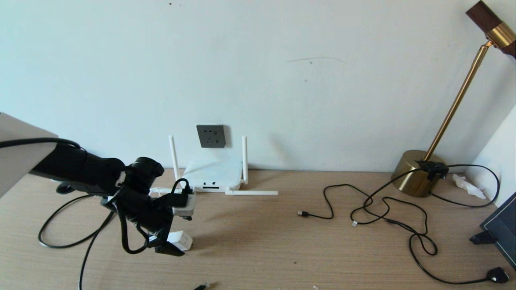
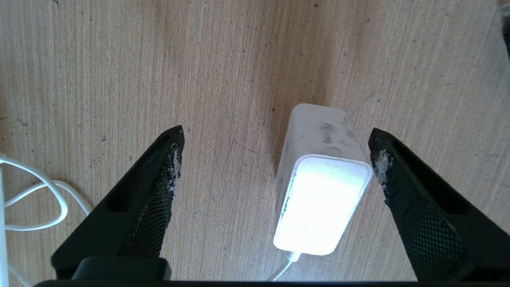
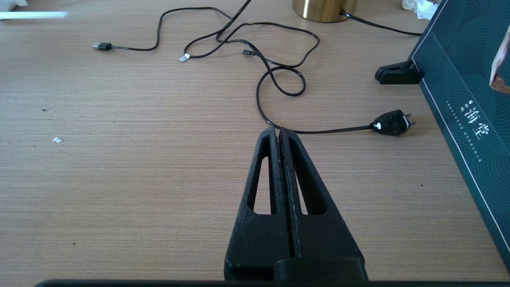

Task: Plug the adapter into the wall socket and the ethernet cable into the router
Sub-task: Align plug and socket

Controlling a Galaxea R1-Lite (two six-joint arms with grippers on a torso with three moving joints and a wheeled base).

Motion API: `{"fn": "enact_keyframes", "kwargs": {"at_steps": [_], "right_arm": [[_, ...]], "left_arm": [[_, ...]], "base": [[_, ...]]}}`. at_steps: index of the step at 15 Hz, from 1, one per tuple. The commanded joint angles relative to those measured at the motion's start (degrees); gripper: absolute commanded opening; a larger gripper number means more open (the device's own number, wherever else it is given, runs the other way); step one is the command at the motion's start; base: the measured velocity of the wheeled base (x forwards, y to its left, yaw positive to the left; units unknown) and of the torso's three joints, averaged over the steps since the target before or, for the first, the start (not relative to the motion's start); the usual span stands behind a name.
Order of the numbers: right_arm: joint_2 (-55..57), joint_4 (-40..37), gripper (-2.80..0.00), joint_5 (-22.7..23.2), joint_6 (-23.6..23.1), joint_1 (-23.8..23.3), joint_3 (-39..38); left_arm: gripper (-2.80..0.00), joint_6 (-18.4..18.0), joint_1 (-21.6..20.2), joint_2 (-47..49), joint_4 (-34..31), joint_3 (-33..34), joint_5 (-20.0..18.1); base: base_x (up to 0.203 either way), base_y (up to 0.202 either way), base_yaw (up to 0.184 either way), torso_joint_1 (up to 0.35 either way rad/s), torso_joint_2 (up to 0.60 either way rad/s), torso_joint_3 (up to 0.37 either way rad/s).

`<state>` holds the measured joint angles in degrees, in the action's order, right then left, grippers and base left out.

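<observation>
Setting: home or home-office desk corner. Evidence: wood-grain surface (image 1: pixel 282 241) pushed against a plain painted wall (image 1: pixel 282 80); grey wall socket (image 1: pixel 211 136) low on that wall, just above a white router (image 1: pixel 213 175) with stick antennas. Brass lamp (image 1: pixel 419 169) with slanted stem stands at the right end. Loose black cables (image 1: pixel 387 209) sprawl across the surface beside it; a crumpled tissue (image 1: pixel 467 186) lies by the lamp. Dark teal printed box (image 3: pixel 466 99) with Chinese lettering at the right edge.
</observation>
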<state>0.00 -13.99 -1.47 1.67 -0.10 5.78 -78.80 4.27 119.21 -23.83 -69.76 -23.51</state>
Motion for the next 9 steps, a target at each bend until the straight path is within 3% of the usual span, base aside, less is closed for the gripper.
{"fn": "enact_keyframes", "kwargs": {"at_steps": [1, 5, 9], "right_arm": [[0.0, -0.07, -2.8, 0.06, 0.0, 0.01, 0.02], [0.0, -0.07, -2.8, -0.02, 0.0, 0.01, -0.01], [0.0, 0.01, -2.8, 0.06, 0.03, 0.01, 0.02]], "left_arm": [[0.0, -1.28, -0.12, -1.05, -0.16, 0.58, -0.13], [0.0, -6.59, -0.91, -0.55, -0.15, 0.77, -0.22], [0.0, -6.81, -0.84, -0.38, 0.01, 0.68, -0.49]], "base": [[0.0, 0.0, 0.0, 0.0, 0.0, 0.0], [0.0, 0.0, 0.0, 0.0, 0.0, 0.0], [0.0, 0.0, 0.0, 0.0, 0.0, 0.0]]}}
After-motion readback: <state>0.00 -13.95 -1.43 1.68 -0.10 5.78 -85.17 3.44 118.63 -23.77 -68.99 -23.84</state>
